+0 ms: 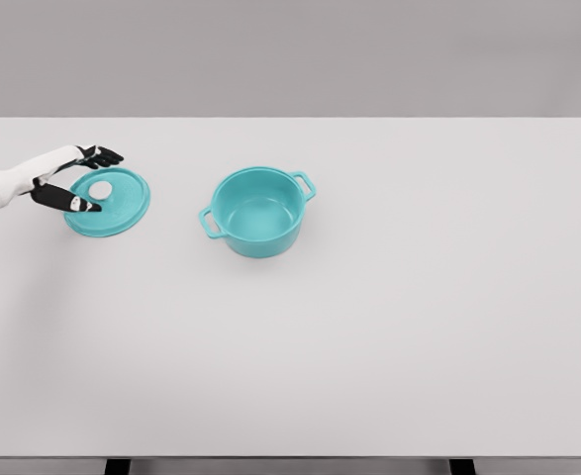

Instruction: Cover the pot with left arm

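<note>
the left hand [80, 178] has its fingers spread around the white knob [101, 189] of the teal lid [109, 203], maybe not yet touching it. the lid lies flat on the table [389, 327], left of the open pot [259, 212]. it looks stiff, smooth, probably slippery; the knob is the best place to grip

We take the teal round two-handled pot [258, 211] as our landmark; it stands upright and uncovered on the white flat table [389, 327], left of the table's middle and toward its far edge. Well to the pot's left, apart from it, the teal round lid with a pale knob [112, 205] lies flat on the table. Our white-and-black left hand [78, 181] sits over the lid's left part, farther from the pot, fingers spread around the knob.
</note>
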{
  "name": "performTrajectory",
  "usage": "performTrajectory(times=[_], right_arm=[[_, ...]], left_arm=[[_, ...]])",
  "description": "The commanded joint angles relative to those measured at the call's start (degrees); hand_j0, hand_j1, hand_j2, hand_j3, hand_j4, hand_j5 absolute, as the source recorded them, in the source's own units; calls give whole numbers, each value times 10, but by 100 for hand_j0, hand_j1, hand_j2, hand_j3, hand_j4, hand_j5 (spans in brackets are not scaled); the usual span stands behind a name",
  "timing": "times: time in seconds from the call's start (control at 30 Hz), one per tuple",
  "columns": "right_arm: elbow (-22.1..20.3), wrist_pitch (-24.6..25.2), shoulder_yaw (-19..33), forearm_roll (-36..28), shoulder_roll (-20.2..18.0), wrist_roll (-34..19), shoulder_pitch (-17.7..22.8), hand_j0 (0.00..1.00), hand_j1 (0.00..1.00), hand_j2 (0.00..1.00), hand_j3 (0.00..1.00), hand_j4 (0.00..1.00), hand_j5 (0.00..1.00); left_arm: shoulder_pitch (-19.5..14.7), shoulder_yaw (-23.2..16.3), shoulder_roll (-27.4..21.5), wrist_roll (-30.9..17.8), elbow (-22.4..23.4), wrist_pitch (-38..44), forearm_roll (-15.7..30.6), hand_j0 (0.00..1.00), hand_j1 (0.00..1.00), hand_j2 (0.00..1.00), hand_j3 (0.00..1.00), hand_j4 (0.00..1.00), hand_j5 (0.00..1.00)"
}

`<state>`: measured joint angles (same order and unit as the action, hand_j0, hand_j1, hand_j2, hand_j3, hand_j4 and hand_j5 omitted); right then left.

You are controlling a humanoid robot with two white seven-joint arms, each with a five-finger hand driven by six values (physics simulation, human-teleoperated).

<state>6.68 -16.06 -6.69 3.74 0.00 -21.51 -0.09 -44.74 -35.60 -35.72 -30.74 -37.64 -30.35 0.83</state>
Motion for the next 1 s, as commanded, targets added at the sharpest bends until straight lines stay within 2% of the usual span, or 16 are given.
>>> performTrajectory(times=[0.0,0.97], right_arm=[[0,0,0,0,0,0,0,100,100,100,100,100,100],[0,0,0,0,0,0,0,100,100,100,100,100,100]], left_arm=[[0,2,0,0,0,1,4,82,82,82,82,82,82],[-4,1,8,2,28,1,1,82,82,82,82,82,82]])
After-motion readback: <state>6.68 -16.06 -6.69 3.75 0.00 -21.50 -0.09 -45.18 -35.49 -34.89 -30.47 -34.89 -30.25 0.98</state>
